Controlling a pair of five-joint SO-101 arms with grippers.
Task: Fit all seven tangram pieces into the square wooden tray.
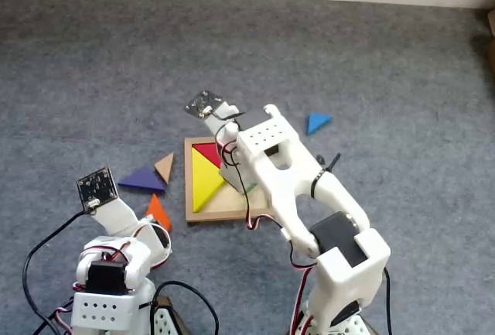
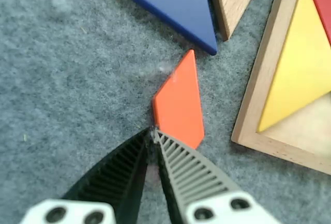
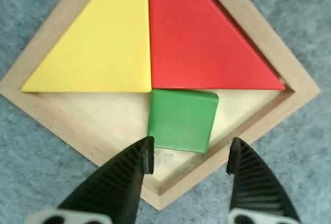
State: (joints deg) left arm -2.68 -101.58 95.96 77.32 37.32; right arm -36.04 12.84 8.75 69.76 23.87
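Hovering over the tray [image 3: 289, 100], the right gripper [image 3: 190, 149] has its jaws spread wide and empty above the green square [image 3: 182, 120], which sits mid-tray against the red triangle [image 3: 201, 43], slightly askew. It's probably light, stiff and slick, so pinch opposite flat sides. The left gripper [image 2: 153, 133], closed and empty, touches a corner of the orange piece [image 2: 178, 105], whose long axis runs roughly alongside the tray's edge.

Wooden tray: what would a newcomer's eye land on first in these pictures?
The tray stands out mid-table, holding a yellow triangle, a red triangle and a green square, with the right gripper open over the square. Beside the tray, the left gripper is shut, tips at an orange piece.
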